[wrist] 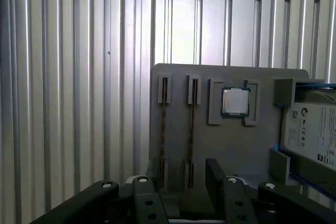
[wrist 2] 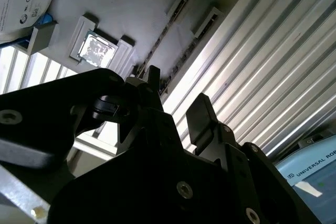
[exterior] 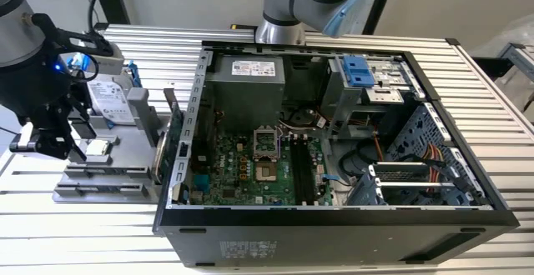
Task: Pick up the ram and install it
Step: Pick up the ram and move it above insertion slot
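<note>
The ram (wrist: 191,129) is sitting in its grey holder (wrist: 231,150). The pincer (wrist: 184,174) is hovering above it, spread wide.

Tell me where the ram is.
The ram stands on edge in a narrow slot of the gray holder, beside the processor chip and by the open gripper, on the exterior view's left of the computer case.

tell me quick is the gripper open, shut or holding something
gripper: open, holding nothing, above the ram in the gray tray
</note>
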